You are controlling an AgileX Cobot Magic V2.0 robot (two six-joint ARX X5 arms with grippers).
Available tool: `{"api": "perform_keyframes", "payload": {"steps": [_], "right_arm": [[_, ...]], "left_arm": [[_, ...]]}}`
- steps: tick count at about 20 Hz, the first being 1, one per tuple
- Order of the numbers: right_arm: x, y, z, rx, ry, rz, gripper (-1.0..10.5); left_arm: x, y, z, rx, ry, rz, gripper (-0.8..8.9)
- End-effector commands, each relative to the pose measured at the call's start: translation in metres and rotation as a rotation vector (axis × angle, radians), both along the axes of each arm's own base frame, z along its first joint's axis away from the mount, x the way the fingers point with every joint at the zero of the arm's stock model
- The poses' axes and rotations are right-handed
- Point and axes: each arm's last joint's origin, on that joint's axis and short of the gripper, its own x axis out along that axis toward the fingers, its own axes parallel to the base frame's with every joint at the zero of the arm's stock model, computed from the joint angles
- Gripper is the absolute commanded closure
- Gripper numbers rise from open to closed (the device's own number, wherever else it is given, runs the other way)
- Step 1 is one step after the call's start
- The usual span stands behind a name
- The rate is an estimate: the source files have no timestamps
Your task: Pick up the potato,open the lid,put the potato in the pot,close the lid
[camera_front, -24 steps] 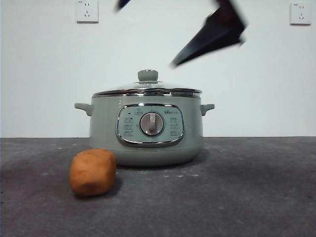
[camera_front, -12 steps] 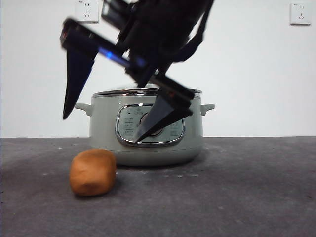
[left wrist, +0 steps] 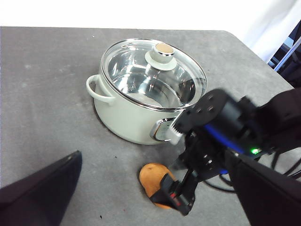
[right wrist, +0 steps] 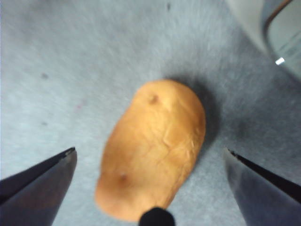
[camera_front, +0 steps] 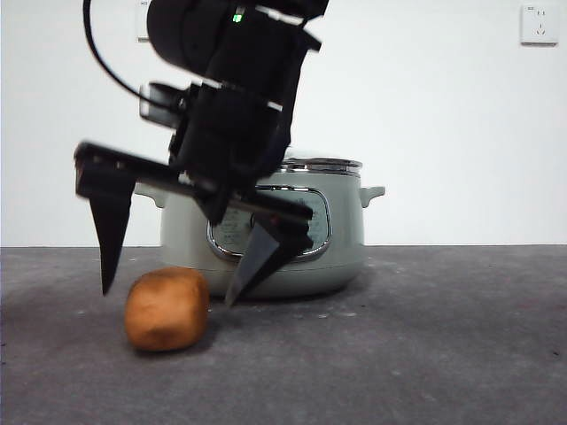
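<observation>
Front view: the right hand point(camera_front: 168, 288) hangs spread wide over the potato point(camera_front: 166, 308), which sits on the grey worktop point(camera_front: 425, 354) just left of and nearer than the pot point(camera_front: 345, 230). One finger hangs left of the potato, the other to its right.

Left wrist view: the left hand point(left wrist: 155, 188) waits wide open, well clear; the lid point(left wrist: 155, 70) sits on the pot.

Right wrist view: the potato lies slantwise between the fingers. A sound grasp likely means sinking lower, centring, and closing across its narrower middle.
</observation>
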Motion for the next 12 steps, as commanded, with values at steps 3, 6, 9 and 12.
{"api": "perform_keyframes", "payload": {"steps": [3,6,9,12], "right_arm": [[0.001,0.004,-0.007,-0.013,-0.004,-0.001,6.6],[0.001,0.003,-0.007,-0.018,-0.011,0.027,9.6],[-0.003,0.006,-0.006,-0.011,-0.006,0.056,9.6],[-0.009,0.005,0.008,0.000,-0.030,0.089,9.6]], "left_arm": [[0.003,0.000,0.000,0.006,0.002,-0.005,2.79],[0.006,0.000,0.000,0.006,0.013,-0.005,2.79],[0.006,0.000,-0.001,0.005,0.015,-0.006,2.79],[0.007,0.000,0.000,0.005,0.015,-0.005,2.79]]}}
